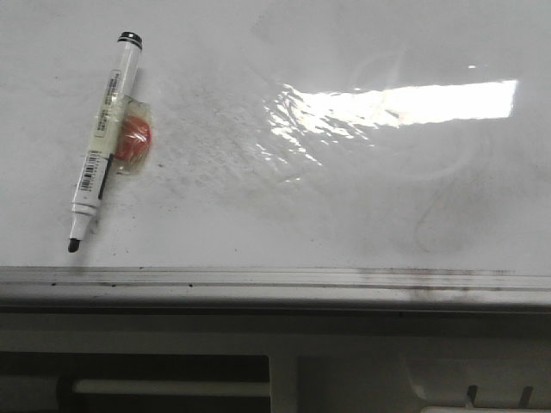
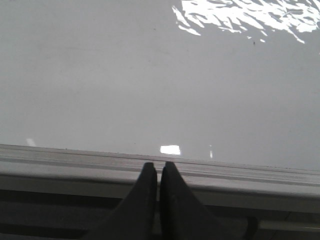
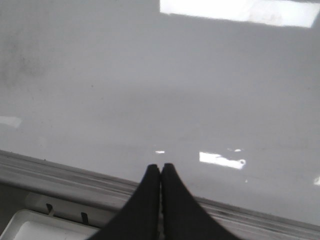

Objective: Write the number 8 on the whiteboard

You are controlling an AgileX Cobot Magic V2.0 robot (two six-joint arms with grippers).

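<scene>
The whiteboard fills the front view, glossy and smudged with grey dust, with only faint erased loop traces at the right. No black number 8 shows on it. A white marker with an uncapped black tip lies at the left, an orange lump taped to its side. Neither gripper shows in the front view. My left gripper is shut and empty over the board's grey edge rail. My right gripper is shut and empty just over the near edge of the board.
The grey metal rail runs along the board's near edge. Below it are a white frame with a bar and a white tray corner. Bright light glare lies on the board's right half.
</scene>
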